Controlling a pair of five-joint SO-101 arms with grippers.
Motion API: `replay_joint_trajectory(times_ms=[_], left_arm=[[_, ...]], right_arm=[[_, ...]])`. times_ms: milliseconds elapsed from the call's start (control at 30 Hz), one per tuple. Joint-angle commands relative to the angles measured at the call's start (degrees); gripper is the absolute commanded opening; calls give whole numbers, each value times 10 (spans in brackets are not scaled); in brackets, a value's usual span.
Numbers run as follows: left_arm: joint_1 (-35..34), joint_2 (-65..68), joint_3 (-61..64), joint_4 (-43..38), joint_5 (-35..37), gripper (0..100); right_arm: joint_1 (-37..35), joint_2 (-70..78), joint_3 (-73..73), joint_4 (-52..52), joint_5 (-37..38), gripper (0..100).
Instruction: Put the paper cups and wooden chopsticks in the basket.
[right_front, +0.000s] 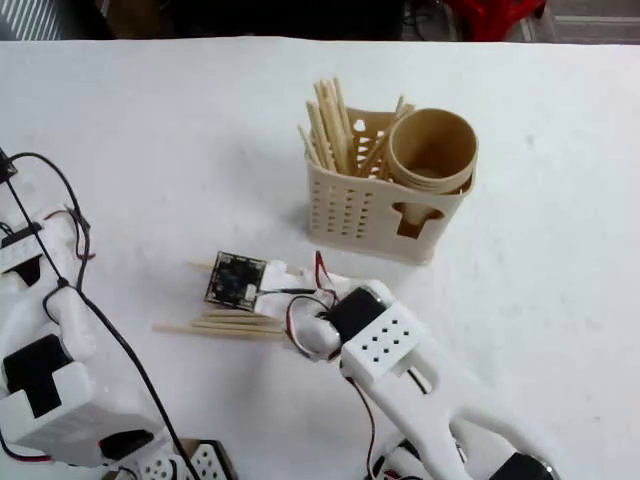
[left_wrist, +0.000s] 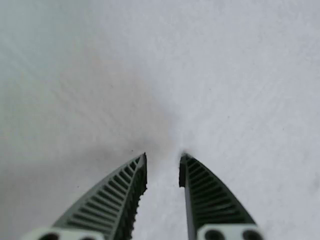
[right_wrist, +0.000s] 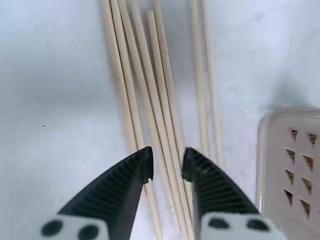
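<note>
A: What did the high view give you?

B: The basket (right_front: 372, 215) stood on the table (right_front: 150, 130). The cups (right_front: 432, 150) were nested in one end of it, and a bunch of upright sticks (right_front: 333, 125) leaned in the other end.

A: Anything left outside?

B: Yes, loose sticks (right_front: 215, 327) lay flat on the table, near the basket but apart from it. The right arm (right_front: 385, 345) stretched over them, with its wrist camera (right_front: 236, 280) right above them. The left arm (right_front: 50, 400) sat at the table's edge, well apart from all that.

A: And the left wrist view?

B: The left gripper (left_wrist: 163, 165) was pointing at bare table. Its jaws were spread a little and there was nothing between them.

A: The right wrist view?

B: The right gripper (right_wrist: 167, 160) hung over the loose sticks (right_wrist: 145, 75), which lay side by side in a rough bundle. Its jaws were slightly parted, and a few sticks ran through the gap. I couldn't tell whether the pads touched any of them. Two more sticks lay just beside the bundle, and a corner of the basket (right_wrist: 290, 165) was past those.
</note>
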Motion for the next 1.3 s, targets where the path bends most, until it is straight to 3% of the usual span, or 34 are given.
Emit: replay_joint_trajectory(times_ms=[0, 200, 433, 933, 1000, 1167, 1267], left_arm=[[-2, -1, -23, 6, -7, 124], [-2, -1, -23, 5, -7, 124], [-2, -1, -23, 6, -7, 124], [-1, -2, -24, 6, -7, 124], [-1, -2, -24, 6, -7, 124], [-1, -2, -24, 6, -7, 124], [-1, -2, -24, 6, -7, 124]], right_arm=[[18, 7, -47, -21, 6, 210], [23, 167, -157, -22, 30, 171], [23, 337, -263, -63, 31, 221], [33, 451, -267, -107, 31, 222], [33, 461, -266, -107, 31, 193], [32, 465, -266, -102, 28, 8], [32, 464, -271, -78, 26, 23]])
